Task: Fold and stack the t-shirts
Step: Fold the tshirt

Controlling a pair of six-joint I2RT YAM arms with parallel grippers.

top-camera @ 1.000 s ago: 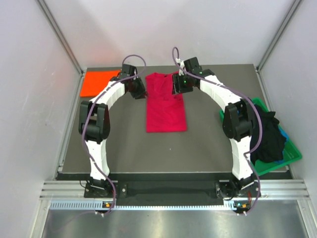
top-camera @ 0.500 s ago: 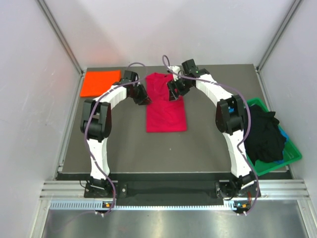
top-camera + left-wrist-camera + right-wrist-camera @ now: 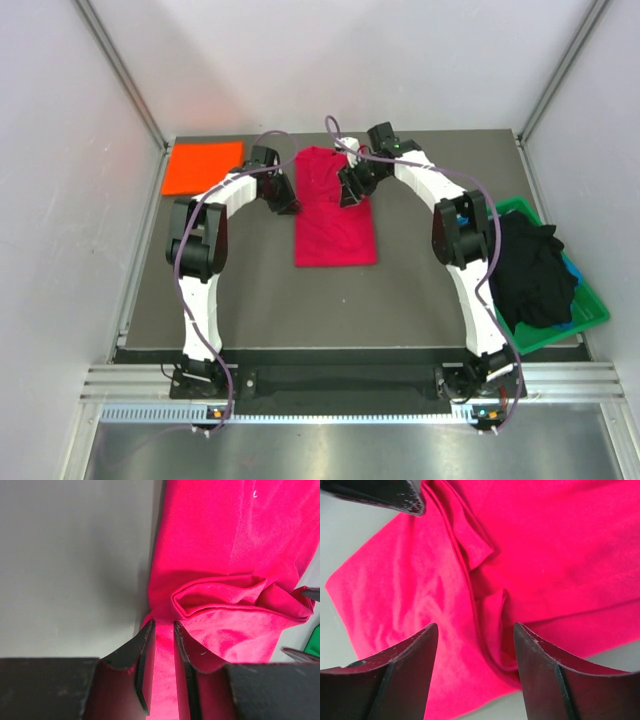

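A crimson-red t-shirt [image 3: 335,225] lies as a long folded strip in the middle of the table. My left gripper [image 3: 287,200] sits at its left edge, about halfway along. In the left wrist view the left gripper [image 3: 162,625] is shut on a gathered fold of the red t-shirt [image 3: 225,555]. My right gripper [image 3: 350,190] hovers over the shirt's right side. It [image 3: 475,627] stands open, its fingers astride a raised wrinkle of the red t-shirt [image 3: 490,610]. A folded bright orange t-shirt [image 3: 203,167] lies at the far left corner.
A green bin [image 3: 590,300] at the right edge holds a heap of black shirts [image 3: 535,270] with a bit of blue showing. White walls close in on the table's left, far and right sides. The left gripper's fingertip [image 3: 385,492] shows in the right wrist view.
Both grippers have come down and inward onto the red shirt. The left jaws have narrowed on its edge. The right arm turned its wrist over the shirt.
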